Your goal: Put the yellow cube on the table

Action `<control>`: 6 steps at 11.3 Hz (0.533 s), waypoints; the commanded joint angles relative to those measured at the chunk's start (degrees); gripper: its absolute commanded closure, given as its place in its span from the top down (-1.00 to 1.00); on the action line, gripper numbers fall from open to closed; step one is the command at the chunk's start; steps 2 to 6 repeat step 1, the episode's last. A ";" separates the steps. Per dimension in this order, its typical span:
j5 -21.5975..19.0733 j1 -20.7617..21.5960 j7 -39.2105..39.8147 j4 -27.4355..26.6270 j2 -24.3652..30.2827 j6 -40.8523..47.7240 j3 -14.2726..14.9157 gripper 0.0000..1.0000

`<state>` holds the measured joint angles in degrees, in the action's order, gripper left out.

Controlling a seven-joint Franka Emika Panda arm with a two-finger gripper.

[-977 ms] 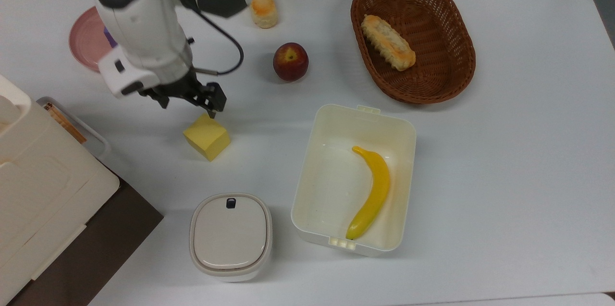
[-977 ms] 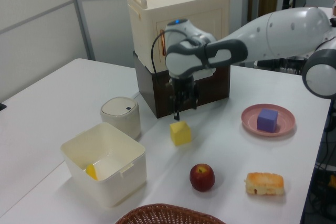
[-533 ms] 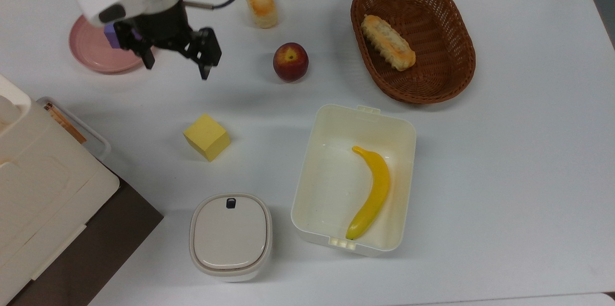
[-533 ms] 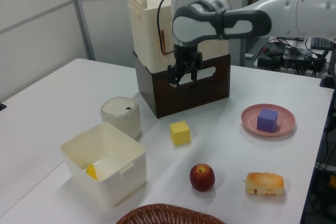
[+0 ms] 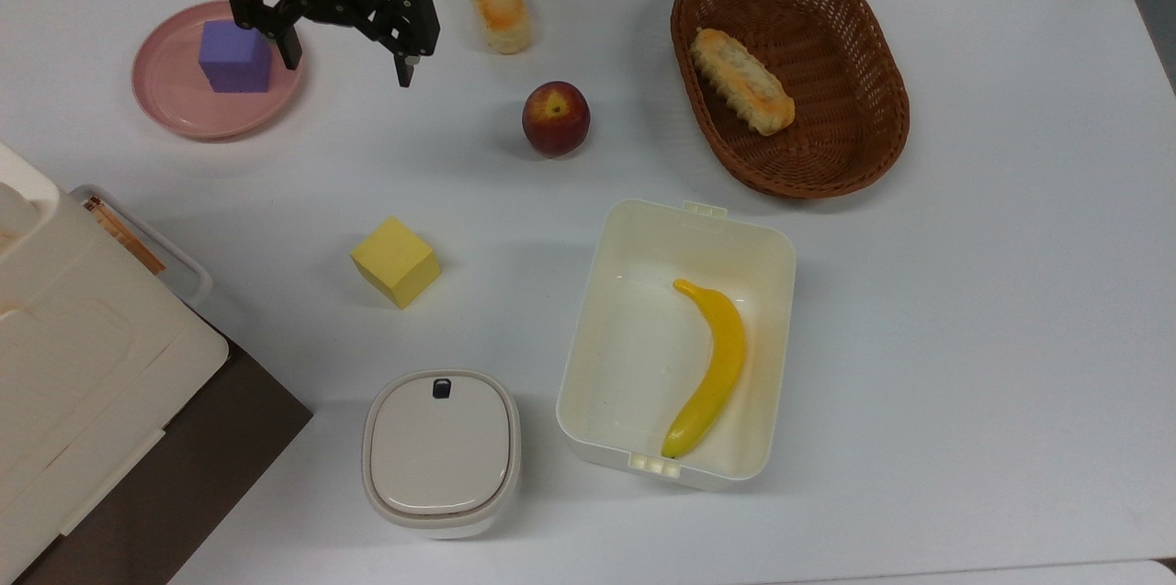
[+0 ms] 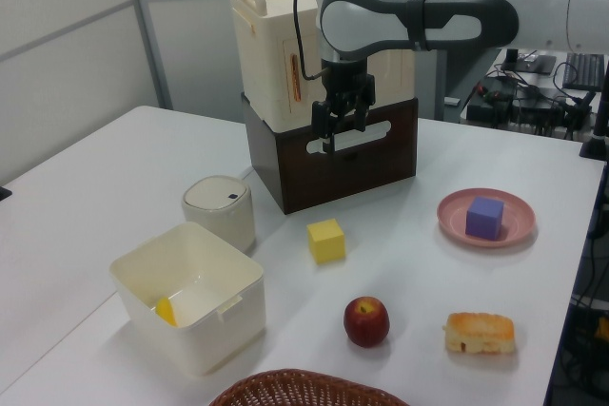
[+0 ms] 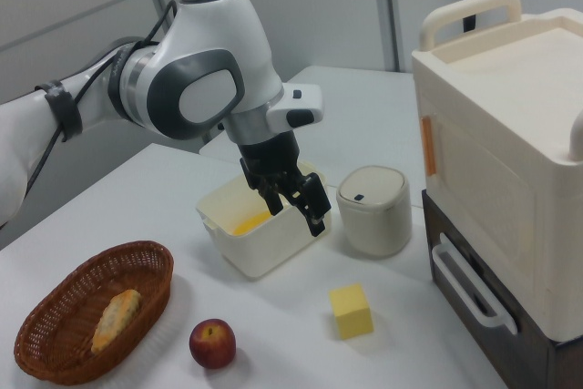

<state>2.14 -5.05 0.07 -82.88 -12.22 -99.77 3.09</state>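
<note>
Overhead, claw (image 5: 345, 61) spread wide — empty, yellow cube (image 5: 396, 262) apart

From the left view I see the gripper (image 6: 343, 130) raised well above the table (image 6: 95, 187), fingers apart, nothing held, in front of the cream case on the brown box (image 6: 328, 154). Yellow cube (image 6: 326, 241) sits flat on the table below it. Purple cube (image 6: 485, 217) on the pink plate (image 6: 452, 219). Peach (image 6: 366, 320) and bread (image 6: 480, 333) nearer the camera.

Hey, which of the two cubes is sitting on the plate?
The purple cube sits on the pink plate. The yellow cube rests directly on the bare white table.
</note>
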 commanded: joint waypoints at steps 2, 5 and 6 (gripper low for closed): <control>0.84 0.40 1.95 -1.76 1.67 0.54 0.42 1.00; 0.84 0.40 1.95 -1.76 1.67 0.54 0.42 1.00; 0.84 0.40 1.95 -1.76 1.67 0.54 0.42 1.00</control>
